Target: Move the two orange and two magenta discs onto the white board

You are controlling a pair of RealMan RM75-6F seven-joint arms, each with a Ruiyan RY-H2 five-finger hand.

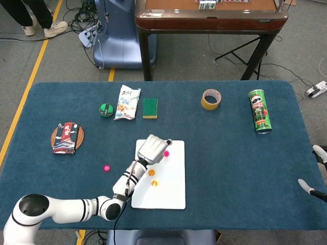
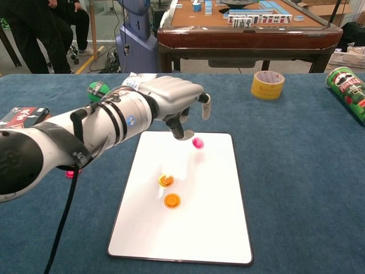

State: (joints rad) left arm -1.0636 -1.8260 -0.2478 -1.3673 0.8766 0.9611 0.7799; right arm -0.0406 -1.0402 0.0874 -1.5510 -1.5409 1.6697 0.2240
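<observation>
My left hand (image 1: 153,148) (image 2: 171,103) hovers over the far end of the white board (image 1: 171,196) (image 2: 205,228), fingers apart and holding nothing. One magenta disc (image 1: 166,153) (image 2: 197,142) is falling just below its fingertips, free of them, above the board's far part. Two orange discs (image 1: 152,173) (image 1: 155,182) lie close together on the board's left middle, seen in the chest view as the farther orange disc (image 2: 165,181) and the nearer orange disc (image 2: 171,200). A second magenta disc (image 1: 106,167) rests on the blue cloth left of the board. My right hand (image 1: 318,171) shows at the right edge of the head view, fingers spread.
Along the far side of the table stand a yellow tape roll (image 1: 211,99), a green crisp can lying down (image 1: 260,111), a green sponge (image 1: 150,108), a snack bag (image 1: 127,102) and a small green round object (image 1: 106,109). A packet on a coaster (image 1: 66,138) lies far left.
</observation>
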